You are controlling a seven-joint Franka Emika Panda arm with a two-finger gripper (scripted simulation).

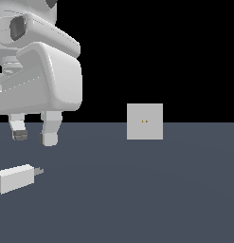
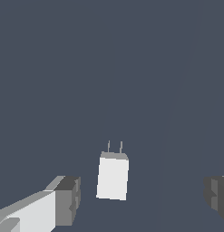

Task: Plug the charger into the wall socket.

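The charger is a small off-white block lying flat on the grey floor at the exterior view's lower left, its two short grey prongs pointing toward the exterior view's right. In the wrist view the charger lies between the fingers, below them. The wall socket is a light-grey upright square plate with two tiny orange holes, standing farther off toward the exterior view's right. My gripper is open and empty, hovering above the charger without touching it. It also shows in the wrist view, one fingertip on each side.
The dark grey floor stretches flat between the charger and the socket. The background behind it is black.
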